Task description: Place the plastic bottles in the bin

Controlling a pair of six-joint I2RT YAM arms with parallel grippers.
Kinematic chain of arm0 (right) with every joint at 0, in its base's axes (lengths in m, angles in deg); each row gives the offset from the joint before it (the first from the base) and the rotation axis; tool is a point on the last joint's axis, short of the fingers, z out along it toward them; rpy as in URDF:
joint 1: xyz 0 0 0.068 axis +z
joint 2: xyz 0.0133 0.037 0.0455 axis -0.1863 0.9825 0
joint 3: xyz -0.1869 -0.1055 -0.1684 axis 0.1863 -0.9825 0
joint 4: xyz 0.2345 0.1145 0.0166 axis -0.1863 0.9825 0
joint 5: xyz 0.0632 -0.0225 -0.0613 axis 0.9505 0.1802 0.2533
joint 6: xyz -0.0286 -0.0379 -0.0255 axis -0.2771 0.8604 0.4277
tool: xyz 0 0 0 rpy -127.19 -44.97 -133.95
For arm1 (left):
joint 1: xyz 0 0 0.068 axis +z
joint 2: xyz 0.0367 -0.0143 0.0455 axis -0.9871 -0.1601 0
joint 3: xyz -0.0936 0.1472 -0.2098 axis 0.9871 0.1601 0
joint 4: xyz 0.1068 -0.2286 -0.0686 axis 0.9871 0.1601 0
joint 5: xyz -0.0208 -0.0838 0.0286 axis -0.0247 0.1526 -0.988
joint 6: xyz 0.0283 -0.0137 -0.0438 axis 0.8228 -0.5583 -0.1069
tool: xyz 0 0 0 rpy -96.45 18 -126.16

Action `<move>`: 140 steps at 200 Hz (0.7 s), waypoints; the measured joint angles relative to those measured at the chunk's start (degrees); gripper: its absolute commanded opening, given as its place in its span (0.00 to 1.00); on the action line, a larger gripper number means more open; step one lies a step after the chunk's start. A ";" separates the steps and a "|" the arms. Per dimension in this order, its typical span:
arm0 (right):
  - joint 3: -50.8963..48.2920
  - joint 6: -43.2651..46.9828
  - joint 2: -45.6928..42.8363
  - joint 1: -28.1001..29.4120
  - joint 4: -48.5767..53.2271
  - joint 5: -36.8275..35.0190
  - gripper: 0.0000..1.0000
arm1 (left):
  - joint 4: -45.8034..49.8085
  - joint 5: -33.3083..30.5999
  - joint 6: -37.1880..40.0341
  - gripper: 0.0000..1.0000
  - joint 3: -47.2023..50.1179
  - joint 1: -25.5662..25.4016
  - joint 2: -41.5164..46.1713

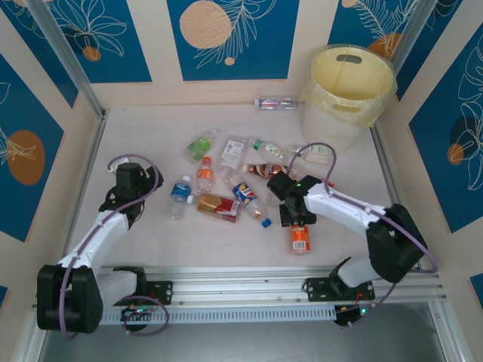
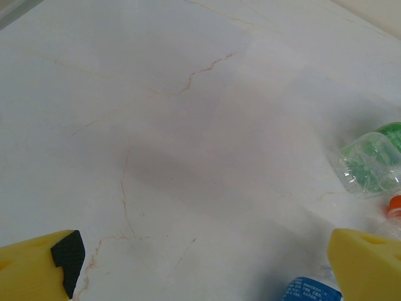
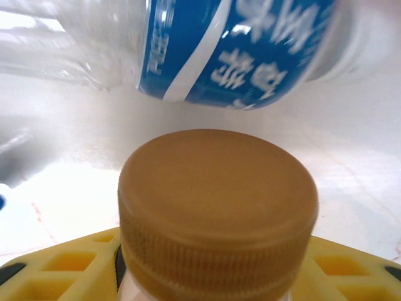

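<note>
Blue bottle label (image 3: 232,50), white characters, too blurred to read

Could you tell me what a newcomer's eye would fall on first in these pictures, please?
A jumble of plastic bottles lies in the middle of the table, with the big pale yellow bin standing in the far right corner. In the right wrist view, a brown cap looms large between the yellow fingers of the right gripper, a blue-labelled bottle lying just beyond it.

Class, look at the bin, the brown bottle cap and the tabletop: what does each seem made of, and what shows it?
Bin: probably plastic, pale yellow, slightly translucent, with a moulded handle slot.
Brown cap: matte plastic, with a ribbed rim.
Tabletop: pale, veined, marble-look; stone or laminate unclear.
</note>
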 measured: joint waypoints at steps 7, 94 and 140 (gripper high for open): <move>0.31 0.07 -2.27 0.00 0.28 -0.46 0.08 | 0.02 0.02 -0.44 1.00 -0.02 0.00 0.02; 8.52 9.29 -18.60 -4.79 -31.04 2.84 0.00 | 6.25 7.39 -5.05 1.00 -5.20 0.04 -1.09; 21.09 14.29 -9.07 -13.77 -40.59 13.97 0.00 | 10.54 8.66 -5.14 1.00 -5.73 0.04 -0.33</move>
